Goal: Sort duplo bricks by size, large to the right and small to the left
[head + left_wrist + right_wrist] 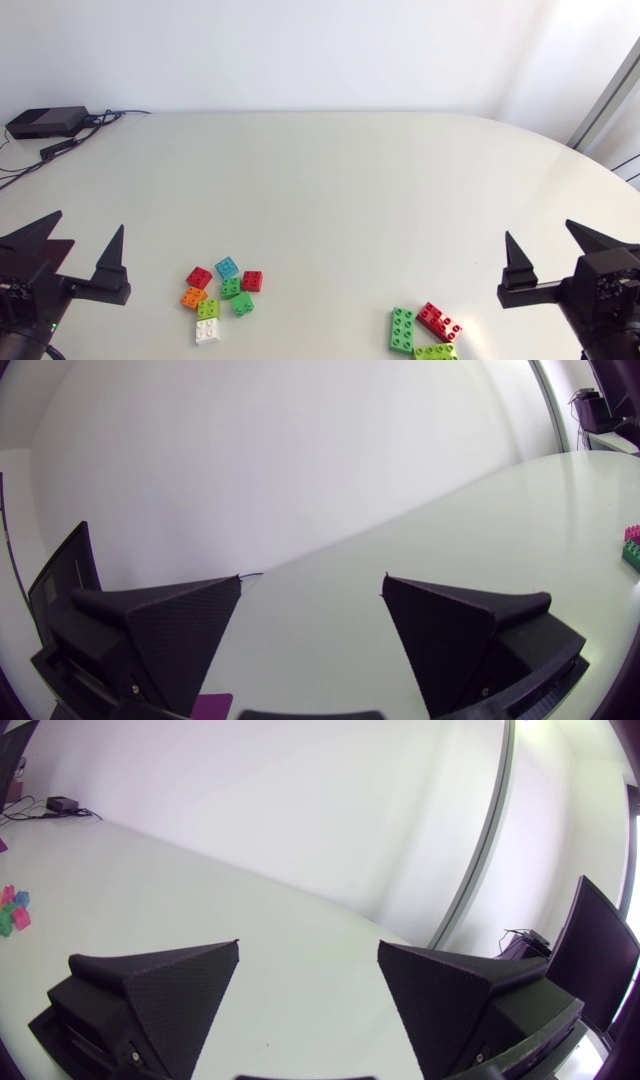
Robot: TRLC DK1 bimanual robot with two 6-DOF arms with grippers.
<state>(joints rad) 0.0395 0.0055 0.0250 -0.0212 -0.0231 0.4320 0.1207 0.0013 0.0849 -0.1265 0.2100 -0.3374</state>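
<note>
Several small square bricks lie clustered at the front left of the table: red (199,277), blue (227,267), another red (252,281), green (231,287), orange (193,297) and white (207,330) among them. Three large bricks lie at the front right: green (402,329), red (438,320) and lime (436,352). My left gripper (80,240) stands open and empty at the left, apart from the small cluster. My right gripper (552,243) is open and empty at the right, beside the large bricks. The left wrist view shows its gripper (312,580) open, with the large bricks (632,547) far off to one side. In the right wrist view the gripper (308,945) is open too, the small bricks (12,910) distant.
A black box (45,122) with cables sits at the table's back left corner, also seen as the black box (62,803) in the right wrist view. The white table (330,190) curves round at the back right.
</note>
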